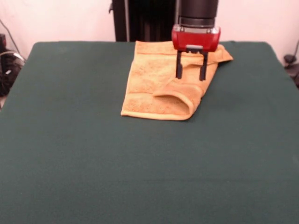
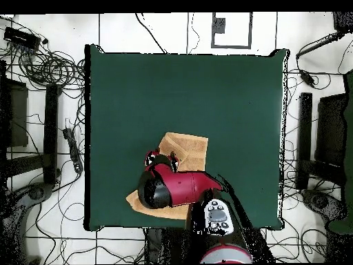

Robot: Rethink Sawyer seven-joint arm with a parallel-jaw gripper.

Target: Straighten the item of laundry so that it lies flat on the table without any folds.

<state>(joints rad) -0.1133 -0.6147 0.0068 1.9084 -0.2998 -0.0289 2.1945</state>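
Observation:
The golden-orange towel (image 1: 149, 79) lies crumpled at the far middle of the dark green table (image 1: 140, 163), close to the far edge. Its near right corner is folded back over itself into a rolled flap (image 1: 175, 100), and its right side is bunched at a slant. My gripper (image 1: 191, 77) is open and empty, its two black fingers pointing down over the towel's right part, just behind the flap. In the overhead view the towel (image 2: 187, 148) shows partly from under the red arm, and the gripper (image 2: 162, 157) sits over its left part, above the table (image 2: 186, 90).
The black pedestal (image 1: 149, 18) stands right behind the towel at the far edge. In the overhead view the red arm (image 2: 183, 188) covers much of the towel. Cables and stands (image 2: 48, 69) lie on the floor around the table.

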